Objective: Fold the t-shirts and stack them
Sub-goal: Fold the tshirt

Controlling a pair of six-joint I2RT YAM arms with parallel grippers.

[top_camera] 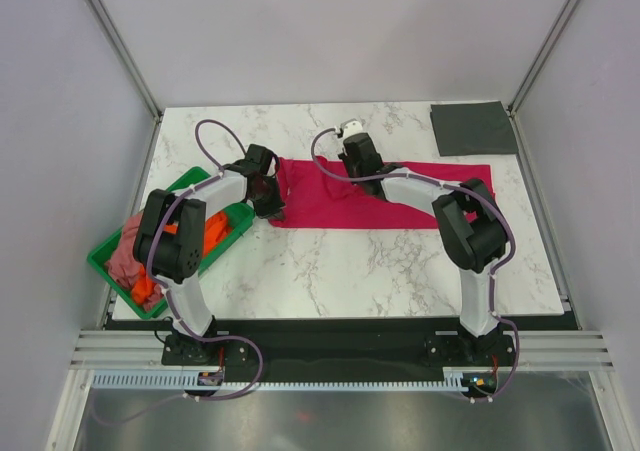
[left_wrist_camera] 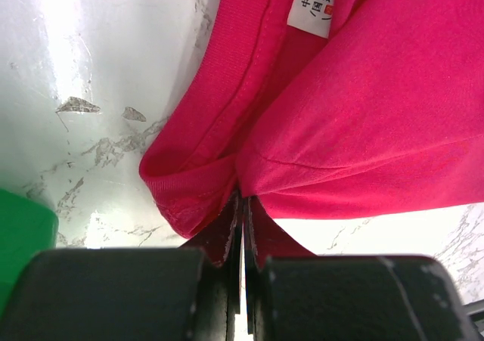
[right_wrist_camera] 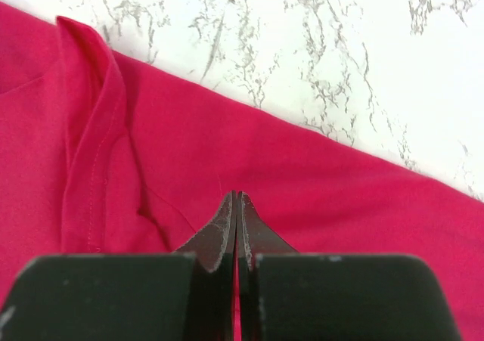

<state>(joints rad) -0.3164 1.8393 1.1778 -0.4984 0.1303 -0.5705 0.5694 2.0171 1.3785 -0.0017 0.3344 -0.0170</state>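
Observation:
The crimson-red t-shirt [top_camera: 400, 201] lies spread across the middle of the marble table. My left gripper [top_camera: 278, 211] is at its left edge. In the left wrist view my left gripper [left_wrist_camera: 243, 197] is shut on the shirt [left_wrist_camera: 363, 114] by the ribbed collar, near the white label [left_wrist_camera: 316, 4]. My right gripper [top_camera: 352, 171] is above the shirt, near its far edge. In the right wrist view it [right_wrist_camera: 236, 196] is shut with the red cloth [right_wrist_camera: 325, 197] flat below its tips, beside a sleeve hem [right_wrist_camera: 91, 129]. The dark grey t-shirt [top_camera: 473, 128] lies folded at the back right.
A green plastic tray [top_camera: 100, 264] stands at the table's left edge, just left of my left arm. It holds the bunched orange t-shirt [top_camera: 215, 233] and dusty pink t-shirt [top_camera: 125, 251]. Grey walls and metal posts close in the table.

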